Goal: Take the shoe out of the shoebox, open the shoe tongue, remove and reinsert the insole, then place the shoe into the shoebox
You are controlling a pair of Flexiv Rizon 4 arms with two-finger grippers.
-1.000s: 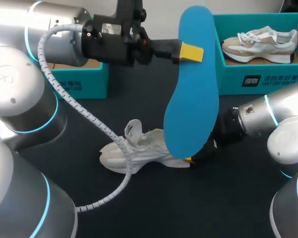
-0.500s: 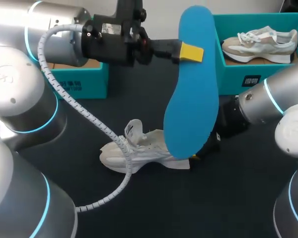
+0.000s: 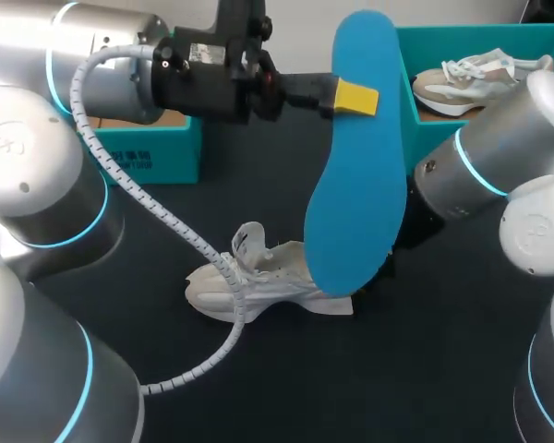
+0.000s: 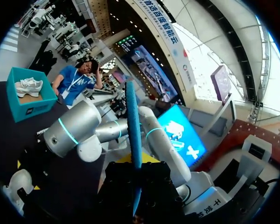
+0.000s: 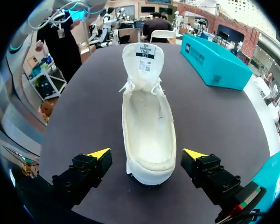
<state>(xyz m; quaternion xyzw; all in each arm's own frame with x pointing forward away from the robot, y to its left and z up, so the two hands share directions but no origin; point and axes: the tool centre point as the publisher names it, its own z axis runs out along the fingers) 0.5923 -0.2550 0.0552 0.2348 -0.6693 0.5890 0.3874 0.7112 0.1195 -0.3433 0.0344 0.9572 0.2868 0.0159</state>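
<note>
- Right arm [image 3: 499, 166] has lifted up and back from the white shoe [image 5: 147, 121]; left arm [image 3: 92, 55] stayed put.
- Right gripper [image 5: 147, 154] is wide open, one finger each side of the heel, not touching.
- Left gripper [image 3: 355, 97] squeezes the blue insole [image 3: 355, 212], holding it up over the shoe.
- Shoe sits on the dark table [image 3: 258, 388], tongue up.

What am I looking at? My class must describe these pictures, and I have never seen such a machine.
A robot with two arms works at a dark table. One picture looks down from above and behind; the other two come from cameras on its wrists. The left gripper holds a blue insole upright. A white shoe sits on the table; the open right gripper has a finger either side of its heel, not touching. Behind stand two teal shoeboxes, one holding another shoe.
</note>
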